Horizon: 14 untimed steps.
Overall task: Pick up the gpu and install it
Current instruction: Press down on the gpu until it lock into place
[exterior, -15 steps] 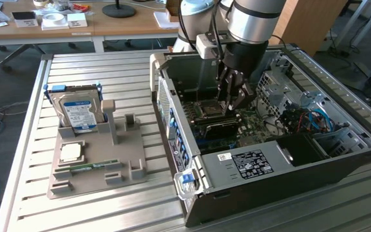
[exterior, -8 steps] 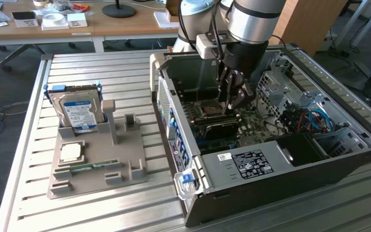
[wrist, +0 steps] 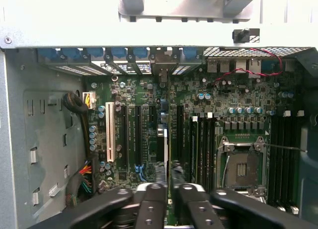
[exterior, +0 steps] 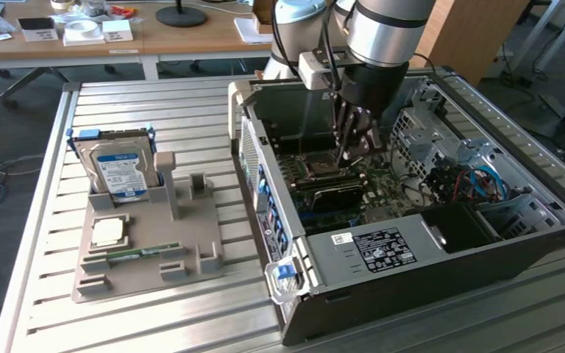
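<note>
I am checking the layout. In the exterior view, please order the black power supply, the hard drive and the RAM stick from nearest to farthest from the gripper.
From the gripper, inside the case:
1. Black power supply, in the case, toward the view's bottom.
2. Hard drive, upright on the gray holder at the view's left.
3. RAM stick, flat on the holder's near part.

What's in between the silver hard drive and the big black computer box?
Two upright grey posts of the grey parts tray, seen in the exterior view, stand between the boxy silver hard drive and the open black computer case.

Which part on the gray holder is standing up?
The hard drive with the blue-white label; the square chip and green stick lie flat.
</note>
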Each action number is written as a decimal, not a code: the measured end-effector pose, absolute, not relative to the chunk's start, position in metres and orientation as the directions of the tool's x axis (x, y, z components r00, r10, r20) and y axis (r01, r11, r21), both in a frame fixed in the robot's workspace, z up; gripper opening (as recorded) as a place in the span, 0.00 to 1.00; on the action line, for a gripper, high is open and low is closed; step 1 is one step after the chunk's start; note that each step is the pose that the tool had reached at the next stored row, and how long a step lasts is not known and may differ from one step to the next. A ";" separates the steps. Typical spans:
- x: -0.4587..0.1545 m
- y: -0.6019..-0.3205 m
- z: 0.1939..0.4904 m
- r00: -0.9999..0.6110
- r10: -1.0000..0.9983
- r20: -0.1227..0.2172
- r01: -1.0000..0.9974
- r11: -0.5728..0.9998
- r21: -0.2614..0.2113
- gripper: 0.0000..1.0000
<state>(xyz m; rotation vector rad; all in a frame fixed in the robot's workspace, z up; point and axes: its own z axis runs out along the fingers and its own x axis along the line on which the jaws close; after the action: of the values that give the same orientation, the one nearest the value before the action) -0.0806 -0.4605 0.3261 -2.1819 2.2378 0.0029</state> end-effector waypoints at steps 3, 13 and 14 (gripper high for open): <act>-0.081 -0.461 0.326 -0.025 -1.000 -0.013 -1.000 0.025 -0.010 0.11; -0.081 -0.461 0.321 -0.025 -1.000 -0.013 -1.000 0.025 -0.010 0.11; -0.081 -0.461 0.319 -0.025 -1.000 -0.013 -1.000 0.025 -0.010 0.11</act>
<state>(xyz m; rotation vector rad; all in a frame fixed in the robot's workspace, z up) -0.0806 -0.4605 0.3187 -2.1819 2.2377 0.0030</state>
